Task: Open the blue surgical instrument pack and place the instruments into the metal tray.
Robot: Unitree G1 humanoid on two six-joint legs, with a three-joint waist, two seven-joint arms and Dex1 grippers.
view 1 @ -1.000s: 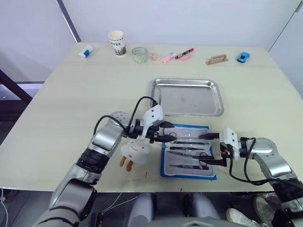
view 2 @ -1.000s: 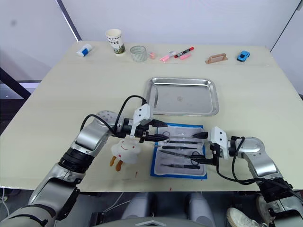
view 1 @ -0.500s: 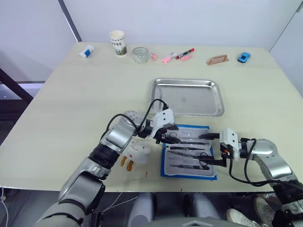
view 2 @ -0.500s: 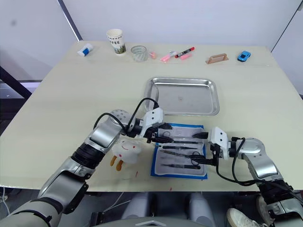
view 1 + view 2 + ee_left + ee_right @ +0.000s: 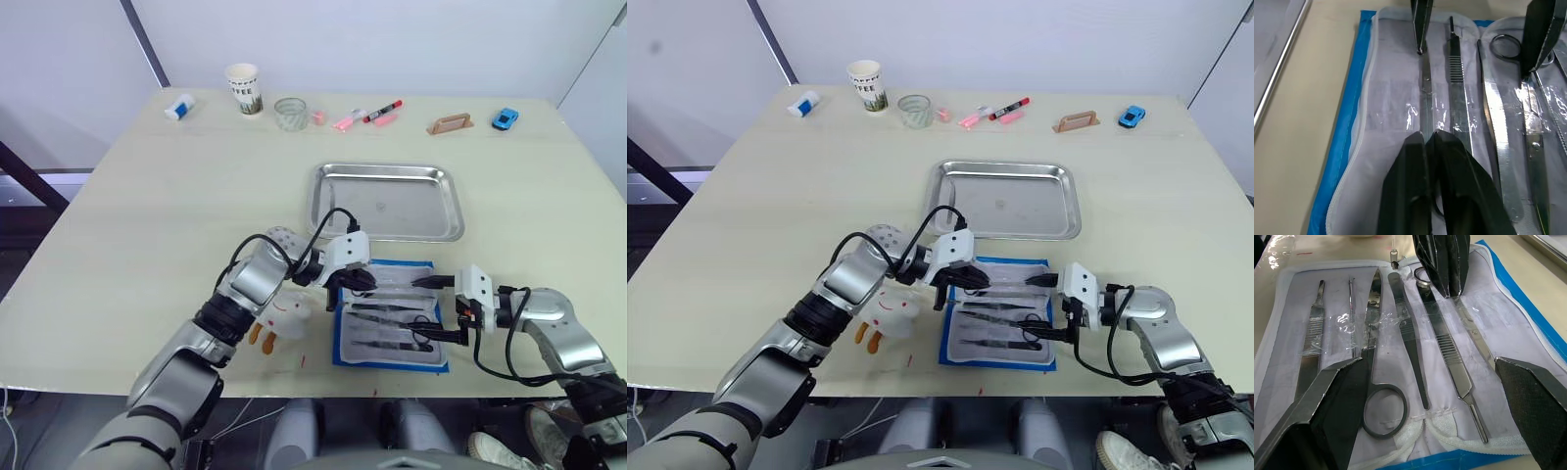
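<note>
Care matters: left gripper [image 5: 1426, 139] pinches 1 slim instrument [image 5: 1425, 93]; slide it straight from its pocket while right gripper [image 5: 1435, 369], fingers apart, steadies the blue pack [image 5: 1513, 296].

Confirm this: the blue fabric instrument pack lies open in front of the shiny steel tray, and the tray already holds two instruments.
One thing is wrong: the shiny steel tray holds only one instrument, as the left eye view shows. The other slim metal instruments lie in the open blue fabric instrument pack, which does lie in front of the tray.
</note>
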